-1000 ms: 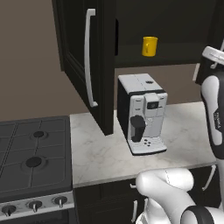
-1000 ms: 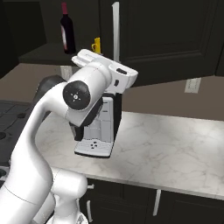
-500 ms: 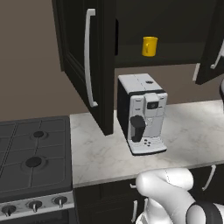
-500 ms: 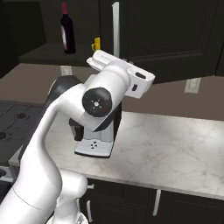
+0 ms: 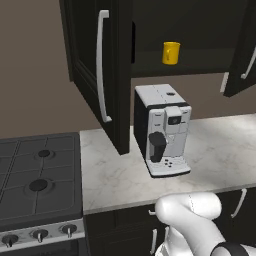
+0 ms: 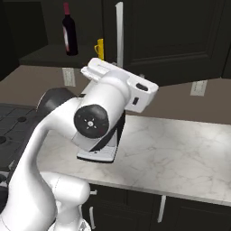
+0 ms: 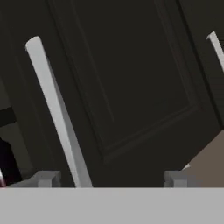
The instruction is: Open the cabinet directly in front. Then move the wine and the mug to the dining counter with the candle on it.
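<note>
Two jaws wide | tool point(image 7: 109, 178) empty (beside cabinet point(image 7: 131, 87) handle point(image 7: 57, 113))

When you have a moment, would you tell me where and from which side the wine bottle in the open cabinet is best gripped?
Probably the straight dark body of the wine, around the label and below the thin red-topped neck. It stands upright on the cabinet shelf, apart from the yellow mug, so come in level from the open front, jaws either side.

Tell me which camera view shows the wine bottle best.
The right base view: the wine stands whole on the open cabinet's shelf, red top and label clear, left of the mug. The hand view catches only a dark sliver at its left edge, too little to be sure of.
</note>
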Controlling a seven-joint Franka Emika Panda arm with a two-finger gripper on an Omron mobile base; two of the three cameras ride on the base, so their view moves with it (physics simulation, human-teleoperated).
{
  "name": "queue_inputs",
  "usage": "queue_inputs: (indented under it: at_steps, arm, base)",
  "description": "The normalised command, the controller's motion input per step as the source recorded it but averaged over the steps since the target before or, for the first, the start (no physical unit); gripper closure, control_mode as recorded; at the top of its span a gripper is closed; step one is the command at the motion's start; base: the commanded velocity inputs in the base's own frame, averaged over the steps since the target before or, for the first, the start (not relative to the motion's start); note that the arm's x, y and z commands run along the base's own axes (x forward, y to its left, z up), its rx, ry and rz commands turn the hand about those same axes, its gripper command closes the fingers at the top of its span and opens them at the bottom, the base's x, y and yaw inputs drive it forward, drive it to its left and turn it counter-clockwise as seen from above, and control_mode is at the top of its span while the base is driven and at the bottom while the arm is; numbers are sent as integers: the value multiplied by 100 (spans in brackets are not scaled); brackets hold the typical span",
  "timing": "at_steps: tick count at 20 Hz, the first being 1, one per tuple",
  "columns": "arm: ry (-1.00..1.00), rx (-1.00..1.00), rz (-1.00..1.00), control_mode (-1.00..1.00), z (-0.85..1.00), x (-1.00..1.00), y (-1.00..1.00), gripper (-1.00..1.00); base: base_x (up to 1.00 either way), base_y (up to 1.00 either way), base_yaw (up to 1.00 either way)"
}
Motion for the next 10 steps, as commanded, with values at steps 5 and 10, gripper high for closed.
queue_inputs:
  at_steps: [5,10]
  arm:
    - [-4,-14,0,-100,0,-100,86,-100]
    - [-7,-39,0,-100,0,-100,100,-100]
  base:
    - [0,0,0]
    - [0,0,0]
